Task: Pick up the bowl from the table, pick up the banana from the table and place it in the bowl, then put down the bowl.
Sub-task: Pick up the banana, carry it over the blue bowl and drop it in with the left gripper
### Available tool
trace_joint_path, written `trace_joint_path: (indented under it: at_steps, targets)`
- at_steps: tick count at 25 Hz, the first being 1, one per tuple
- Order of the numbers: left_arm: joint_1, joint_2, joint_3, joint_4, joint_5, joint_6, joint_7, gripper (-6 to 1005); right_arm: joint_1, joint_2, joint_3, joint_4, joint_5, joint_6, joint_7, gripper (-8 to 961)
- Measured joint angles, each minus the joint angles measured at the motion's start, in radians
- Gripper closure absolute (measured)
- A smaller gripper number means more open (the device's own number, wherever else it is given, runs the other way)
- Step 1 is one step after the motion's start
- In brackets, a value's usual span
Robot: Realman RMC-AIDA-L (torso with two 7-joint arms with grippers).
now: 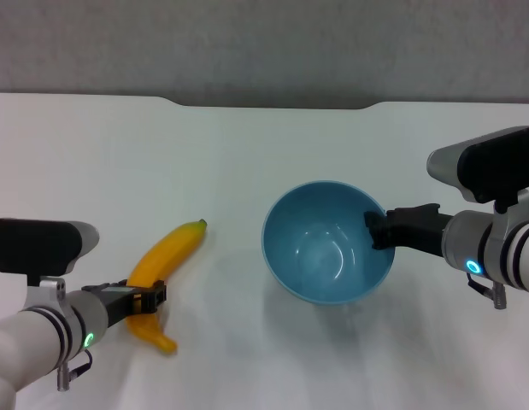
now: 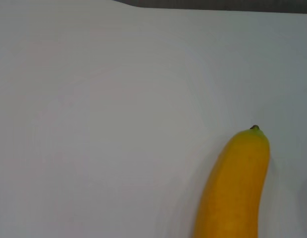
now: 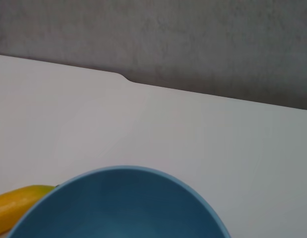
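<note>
The light-blue bowl (image 1: 326, 256) is in the middle of the white table (image 1: 247, 154), tilted, with a shadow under it. My right gripper (image 1: 379, 231) is shut on the bowl's right rim. The bowl's rim fills the near part of the right wrist view (image 3: 123, 203). The yellow banana (image 1: 174, 252) lies left of the bowl, its tip pointing away from me. My left gripper (image 1: 151, 297) is closing around the banana's near part. The banana's far end shows in the left wrist view (image 2: 235, 193) and at the edge of the right wrist view (image 3: 14, 206).
The table's far edge has a shallow notch (image 1: 273, 104), with a grey wall behind it. Bare white tabletop lies between the banana and the bowl and all around them.
</note>
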Motion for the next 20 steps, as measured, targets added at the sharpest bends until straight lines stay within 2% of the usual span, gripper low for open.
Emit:
trace_joint_path:
  at_steps: [3,4,9,13,17,20]
  targets:
    - [0.017,0.003,-0.007,-0.040,0.000,0.004,0.000,471,-0.001,0.000,0.000,-0.002,0.001,0.000,0.000,914]
    - [0.017,0.003,-0.007,-0.040,0.000,0.004,0.000,471,-0.002,0.000,0.000,-0.003,0.002,0.000,0.000,914]
    - [0.121,0.010,-0.059,-0.239,0.007,0.012,0.013,471,-0.011,0.000,0.000,-0.007,0.003,0.000,0.001,914]
    - [0.190,0.012,-0.067,-0.385,0.003,0.020,0.016,471,-0.011,0.000,-0.002,-0.022,0.014,0.000,0.005,914]
    - [0.222,0.013,-0.037,-0.508,-0.001,0.049,0.025,471,-0.005,0.000,-0.021,-0.051,0.073,-0.011,-0.001,914]
    - [0.223,0.012,-0.024,-0.553,-0.006,0.052,0.029,472,0.011,0.000,-0.045,-0.069,0.106,-0.028,-0.007,914]
